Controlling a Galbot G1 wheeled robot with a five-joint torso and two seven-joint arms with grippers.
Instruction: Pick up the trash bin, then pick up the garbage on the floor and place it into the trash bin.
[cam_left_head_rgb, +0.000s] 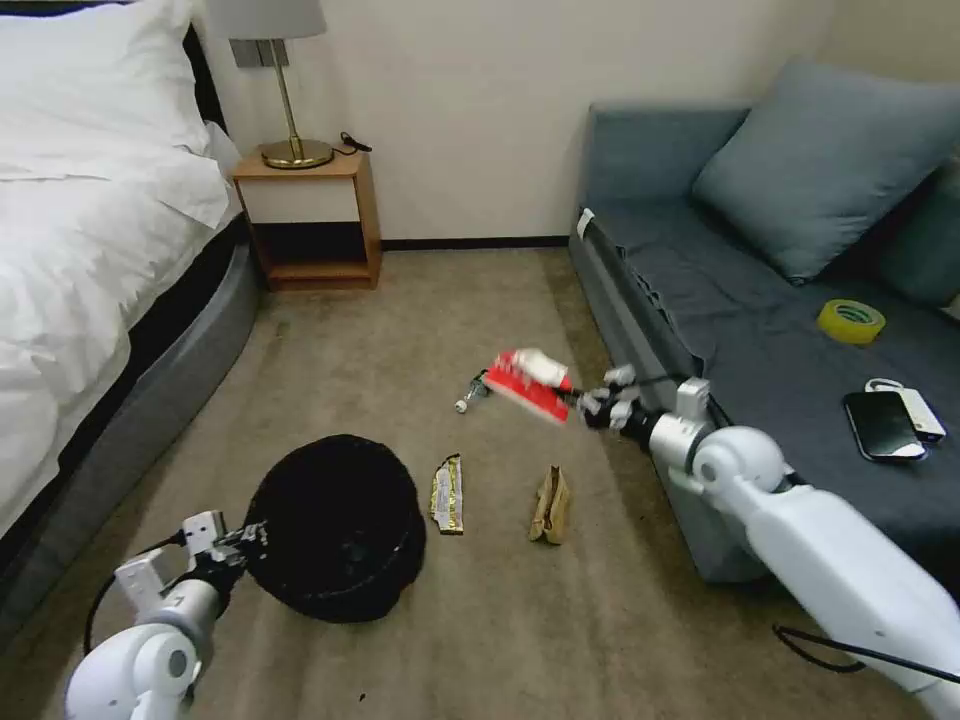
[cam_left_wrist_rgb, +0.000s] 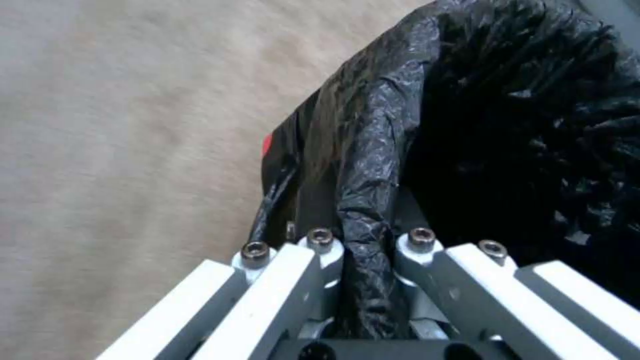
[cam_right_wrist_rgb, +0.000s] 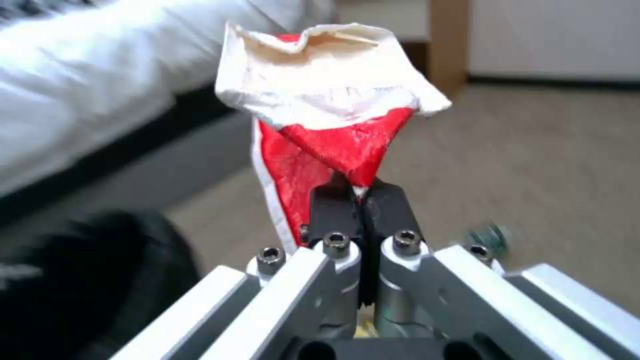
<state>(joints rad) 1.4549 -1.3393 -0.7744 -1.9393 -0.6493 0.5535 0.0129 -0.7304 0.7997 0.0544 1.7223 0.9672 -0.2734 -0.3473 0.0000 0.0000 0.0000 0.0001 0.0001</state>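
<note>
The round black trash bin (cam_left_head_rgb: 335, 525) with its glossy bag hangs low at the front left, tilted, my left gripper (cam_left_head_rgb: 250, 540) shut on its rim; the left wrist view shows the bag's edge (cam_left_wrist_rgb: 363, 215) pinched between the fingers. My right gripper (cam_left_head_rgb: 578, 402) is shut on the red-and-white snack packet (cam_left_head_rgb: 528, 385), held off the carpet beside the sofa; the packet (cam_right_wrist_rgb: 320, 125) stands up from the black pads in the right wrist view. On the floor lie the gold wrapper (cam_left_head_rgb: 447, 493), the brown paper bag (cam_left_head_rgb: 550, 505) and the tiny white-capped bottle (cam_left_head_rgb: 470, 393).
A bed (cam_left_head_rgb: 90, 230) runs along the left and a wooden nightstand (cam_left_head_rgb: 312, 215) with a lamp stands at the back. The grey sofa (cam_left_head_rgb: 760, 330) on the right carries a yellow tape roll (cam_left_head_rgb: 850, 321) and a black phone (cam_left_head_rgb: 883, 425). Open carpet lies between bed and sofa.
</note>
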